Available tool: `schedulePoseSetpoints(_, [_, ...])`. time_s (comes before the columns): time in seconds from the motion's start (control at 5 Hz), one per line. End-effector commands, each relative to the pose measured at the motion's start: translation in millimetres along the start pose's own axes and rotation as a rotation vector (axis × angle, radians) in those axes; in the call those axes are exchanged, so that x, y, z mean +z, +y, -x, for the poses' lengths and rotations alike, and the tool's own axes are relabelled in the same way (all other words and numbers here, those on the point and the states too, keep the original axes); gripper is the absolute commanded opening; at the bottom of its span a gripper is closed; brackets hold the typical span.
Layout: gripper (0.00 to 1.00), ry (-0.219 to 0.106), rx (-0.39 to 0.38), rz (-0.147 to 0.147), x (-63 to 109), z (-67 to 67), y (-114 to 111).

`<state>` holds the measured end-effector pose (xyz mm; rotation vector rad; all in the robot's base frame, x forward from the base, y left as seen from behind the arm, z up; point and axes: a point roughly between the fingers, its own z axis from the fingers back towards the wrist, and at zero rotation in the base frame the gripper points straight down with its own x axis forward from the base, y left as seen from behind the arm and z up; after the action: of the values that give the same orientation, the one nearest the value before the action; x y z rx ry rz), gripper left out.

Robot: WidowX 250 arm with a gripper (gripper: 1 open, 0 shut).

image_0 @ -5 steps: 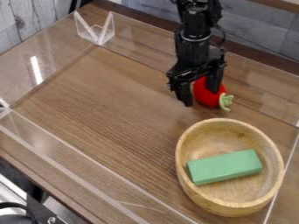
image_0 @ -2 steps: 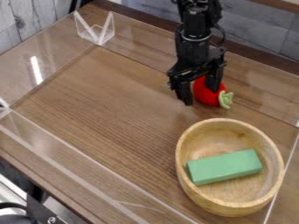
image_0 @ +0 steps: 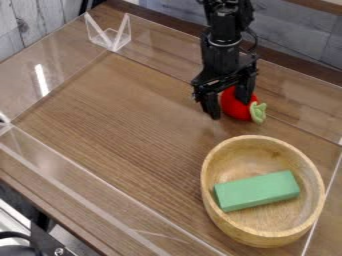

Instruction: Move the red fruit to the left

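The red fruit (image_0: 241,104) lies on the wooden table, glossy, with its green leafy stem (image_0: 259,114) pointing right. My black gripper (image_0: 225,100) points straight down over it, low at the table. Its jaws stand open around the fruit, one finger (image_0: 205,100) on the fruit's left and the other at its upper right. The fingers hide part of the fruit, and I cannot tell whether they touch it.
A wooden bowl (image_0: 227,160) holding a green rectangular block (image_0: 257,190) sits at the front right. Clear acrylic walls (image_0: 107,32) edge the table at the back left and along the front left. Bare wood stretches left of the gripper.
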<state>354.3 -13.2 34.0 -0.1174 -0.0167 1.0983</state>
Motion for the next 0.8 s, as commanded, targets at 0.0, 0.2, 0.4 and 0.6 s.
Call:
schedulePoseSetpoints(0.0, [1.0, -0.043, 0.037, 0.039, 7.8, -20.6, -4.6])
schedulePoseSetpoints(0.2, [1.0, -0.047, 0.037, 0.034, 6.2, -23.2, -4.3])
schedulePoseSetpoints(0.4, [1.0, -0.051, 0.037, 0.029, 4.7, -25.7, -3.8])
schedulePoseSetpoints(0.6, [1.0, -0.054, 0.036, 0.022, 3.0, -27.9, -3.2])
